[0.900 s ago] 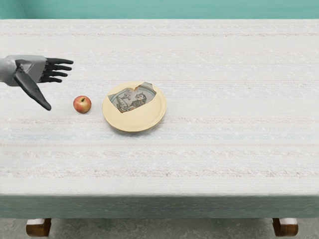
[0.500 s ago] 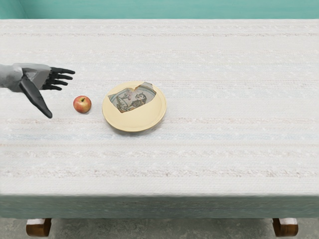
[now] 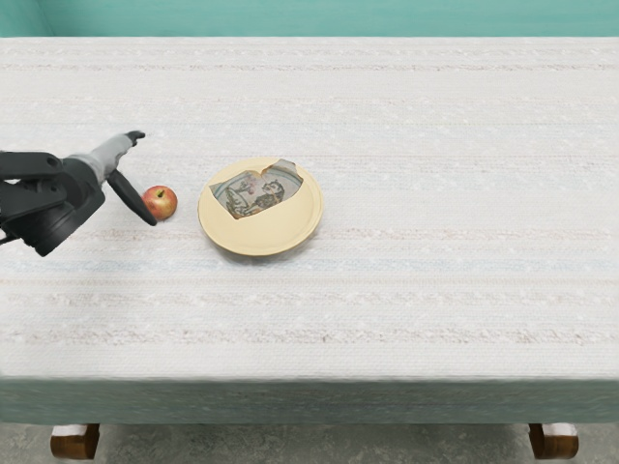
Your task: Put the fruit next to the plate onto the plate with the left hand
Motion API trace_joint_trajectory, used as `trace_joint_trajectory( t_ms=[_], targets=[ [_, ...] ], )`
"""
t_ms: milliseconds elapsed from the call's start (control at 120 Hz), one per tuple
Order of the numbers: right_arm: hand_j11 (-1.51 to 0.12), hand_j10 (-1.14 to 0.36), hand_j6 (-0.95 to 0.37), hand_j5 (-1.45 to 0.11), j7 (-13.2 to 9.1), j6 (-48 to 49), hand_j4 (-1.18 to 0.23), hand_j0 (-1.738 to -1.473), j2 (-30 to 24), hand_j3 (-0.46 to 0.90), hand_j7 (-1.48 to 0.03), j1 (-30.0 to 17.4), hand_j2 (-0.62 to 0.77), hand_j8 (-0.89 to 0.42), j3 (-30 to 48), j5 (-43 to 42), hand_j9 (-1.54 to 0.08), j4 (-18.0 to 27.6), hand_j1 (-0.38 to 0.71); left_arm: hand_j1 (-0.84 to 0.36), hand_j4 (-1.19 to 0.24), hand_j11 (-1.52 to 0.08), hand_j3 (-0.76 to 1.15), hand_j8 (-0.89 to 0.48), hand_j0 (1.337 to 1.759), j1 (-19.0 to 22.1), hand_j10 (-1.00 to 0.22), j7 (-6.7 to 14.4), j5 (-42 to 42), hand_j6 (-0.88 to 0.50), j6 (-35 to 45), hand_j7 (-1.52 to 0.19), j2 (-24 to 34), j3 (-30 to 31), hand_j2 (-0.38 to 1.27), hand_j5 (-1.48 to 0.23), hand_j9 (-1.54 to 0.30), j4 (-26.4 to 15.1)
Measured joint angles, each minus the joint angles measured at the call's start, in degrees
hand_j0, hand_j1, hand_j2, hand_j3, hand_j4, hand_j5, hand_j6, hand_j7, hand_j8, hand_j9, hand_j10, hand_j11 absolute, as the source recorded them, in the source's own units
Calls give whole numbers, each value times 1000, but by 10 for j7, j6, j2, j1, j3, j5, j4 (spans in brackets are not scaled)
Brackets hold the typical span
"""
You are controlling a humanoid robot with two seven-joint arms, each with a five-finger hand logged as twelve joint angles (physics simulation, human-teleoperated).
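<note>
A small red and yellow apple (image 3: 162, 202) lies on the table just left of the cream plate (image 3: 276, 228), which has a dark picture in its middle. My left hand (image 3: 128, 174) comes in from the left edge and sits right beside the apple's left side. Its fingers are spread and hold nothing. The thumb reaches down to the apple's left edge, and the other fingers point up and away behind it. The dark forearm (image 3: 39, 201) fills the left border. No right arm shows.
The white cloth-covered table (image 3: 406, 290) stretches wide to the right and toward the front edge. A teal wall runs along the back. Wooden table feet (image 3: 73, 441) show below.
My left hand has dropped and turned, coming closer to the apple. The forearm now shows dark at the left edge. Apple and plate have not moved.
</note>
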Motion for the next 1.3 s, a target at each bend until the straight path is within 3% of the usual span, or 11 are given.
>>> trace_joint_trajectory(
  t_ms=[167,308,542,1300],
  targets=[
    [0,0,-1,0,0,0,0,-1658,0,0,0,0,0,0,0,0,0,0,-349,268,-69,-88,0,-69,1658,-11,-69,-1,9,-69,38,-88,-29,60,14,-88,-88,-5],
    [0,0,-1,0,0,0,0,-1658,0,0,0,0,0,0,0,0,0,0,-349,141,-175,-227,0,-175,1658,-12,-175,-2,13,-175,46,-227,-52,81,36,-227,-227,-6],
    [0,0,0,0,0,0,0,-1658,0,0,0,0,0,0,0,0,0,0,-349,-27,-315,-408,0,-315,1658,-15,-315,-2,12,-315,48,-408,-65,86,64,-409,-408,-7],
    [0,0,0,0,0,0,0,-1658,0,0,0,0,0,0,0,0,0,0,-349,-217,-479,-628,0,-479,1658,-5,-479,-1,13,-479,48,-628,-82,88,126,-628,-628,16]
  ],
)
